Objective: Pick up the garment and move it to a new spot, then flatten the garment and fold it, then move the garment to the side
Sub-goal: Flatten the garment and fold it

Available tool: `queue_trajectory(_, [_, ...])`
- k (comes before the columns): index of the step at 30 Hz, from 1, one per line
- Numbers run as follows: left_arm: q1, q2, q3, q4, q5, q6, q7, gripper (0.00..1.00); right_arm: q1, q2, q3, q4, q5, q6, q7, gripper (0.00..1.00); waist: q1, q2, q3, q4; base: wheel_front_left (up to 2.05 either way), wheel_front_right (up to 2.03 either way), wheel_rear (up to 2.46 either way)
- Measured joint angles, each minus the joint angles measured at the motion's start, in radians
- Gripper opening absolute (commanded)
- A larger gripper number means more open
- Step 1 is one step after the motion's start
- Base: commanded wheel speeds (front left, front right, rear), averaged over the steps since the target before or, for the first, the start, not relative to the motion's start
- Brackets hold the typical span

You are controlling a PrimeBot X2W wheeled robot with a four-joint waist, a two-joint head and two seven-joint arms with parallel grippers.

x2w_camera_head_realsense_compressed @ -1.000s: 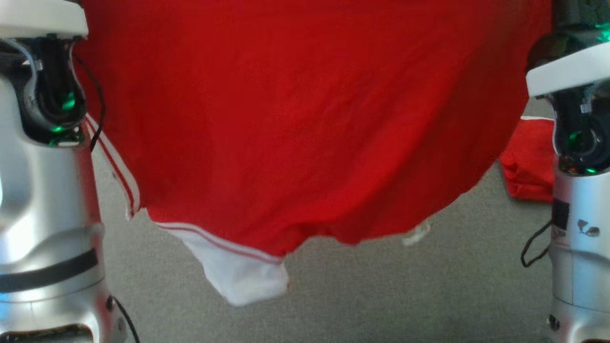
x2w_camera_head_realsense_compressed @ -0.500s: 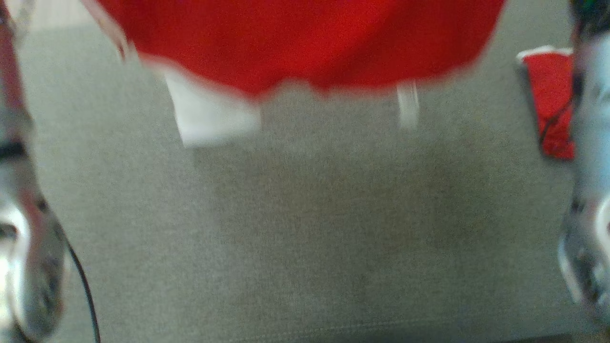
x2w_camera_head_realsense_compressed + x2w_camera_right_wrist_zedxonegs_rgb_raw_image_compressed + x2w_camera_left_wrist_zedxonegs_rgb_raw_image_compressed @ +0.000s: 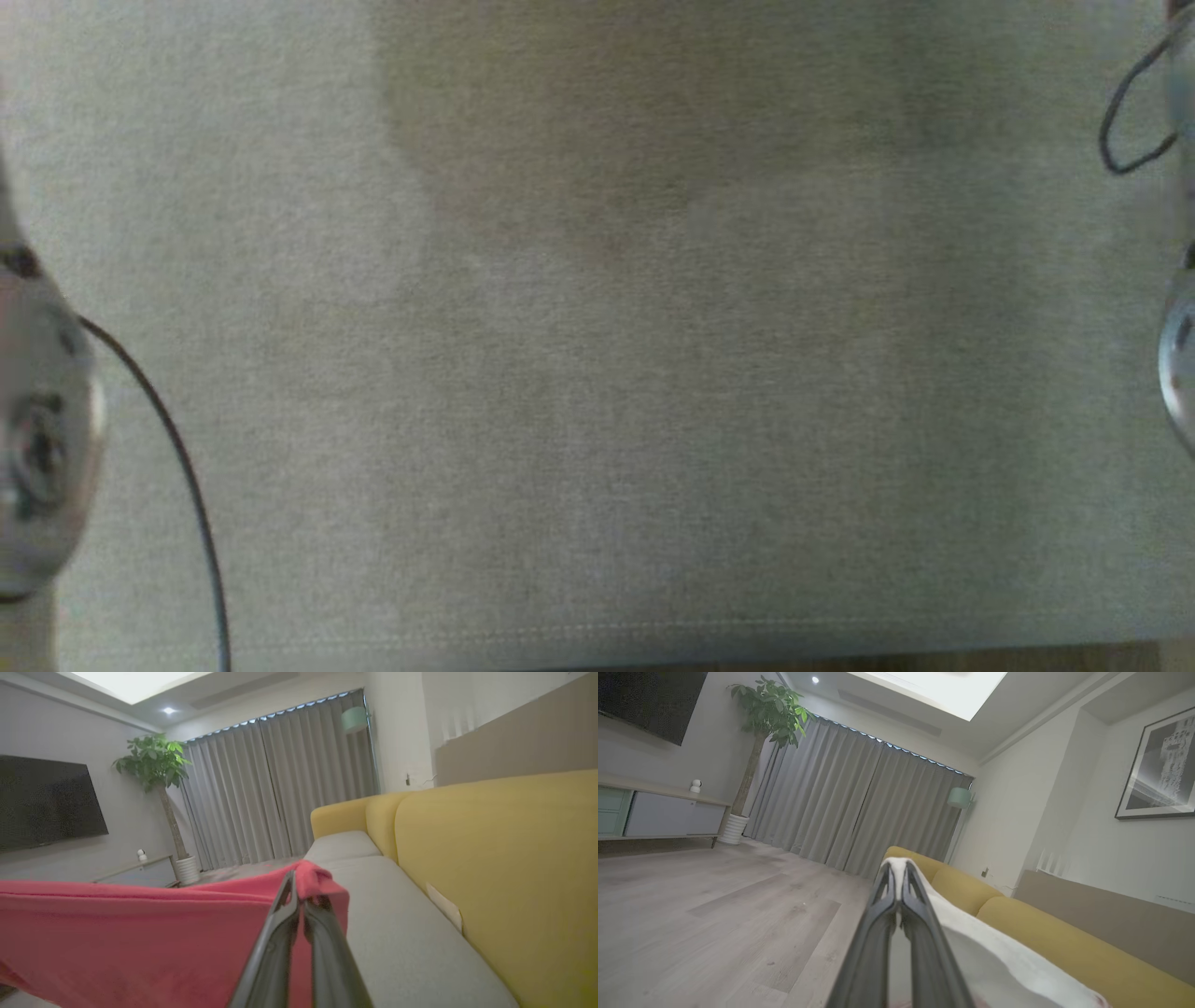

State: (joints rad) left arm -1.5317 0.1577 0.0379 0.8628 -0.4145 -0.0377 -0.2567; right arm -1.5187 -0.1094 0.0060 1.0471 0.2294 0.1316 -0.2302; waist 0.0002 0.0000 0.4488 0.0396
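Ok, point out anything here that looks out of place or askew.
Nothing spilled or damaged. One small oddity: a pale flap pokes out where the yellow backrest meets the grey seat; what it is cannot be told. The garment is held up, red cloth bunched in the shut right gripper, white cloth in the shut left gripper.

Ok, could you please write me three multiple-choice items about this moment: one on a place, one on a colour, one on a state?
1. Where does the plant stand?
A) on a chair
B) beside the curtain
C) on a windowsill

2. What colour is the garment at the right pincer?
A) red
B) blue
C) green

3. How is the left pincer?
A) wide open
B) shut on nothing
C) shut on the garment's white part

Key: 1 B, its white pot sits at the curtain's foot; 2 A, red cloth bunches round the tips; 3 C, white cloth is nipped in its closed grip.
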Motion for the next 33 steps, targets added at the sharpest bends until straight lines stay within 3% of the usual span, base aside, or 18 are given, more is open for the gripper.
queue_trajectory(9, [0.296,-0.058,0.004,-0.043,0.055,-0.061,0.000,0.00,0.190,-0.001,0.085,0.133,0.100,0.000,-0.011,0.00,-0.0001,0.0000,-0.004,0.036,0.00,0.00,0.00])
queue_trajectory(18, [0.669,-0.049,-0.033,-0.088,0.087,-0.087,0.000,0.00,0.443,-0.038,0.289,0.141,0.233,0.000,0.179,0.00,-0.0002,0.0000,-0.120,0.045,0.00,0.00,0.00])
queue_trajectory(24, [0.866,-0.004,-0.165,-0.123,0.055,-0.091,0.000,0.00,0.605,-0.110,0.413,0.047,0.346,0.000,0.286,0.00,-0.0002,0.0000,-0.214,0.049,0.00,0.00,0.00])
queue_trajectory(28, [0.986,0.059,-0.304,-0.175,-0.007,-0.094,0.029,0.00,0.709,-0.176,0.504,-0.025,0.422,0.000,0.350,0.00,-0.0002,0.0001,-0.287,0.058,0.00,0.00,0.00])
queue_trajectory(33, [1.095,0.133,-0.400,-0.248,-0.073,-0.094,0.068,0.00,0.800,-0.225,0.573,-0.084,0.493,0.000,0.407,0.00,-0.0002,0.0001,-0.348,0.067,0.00,0.00,0.00])
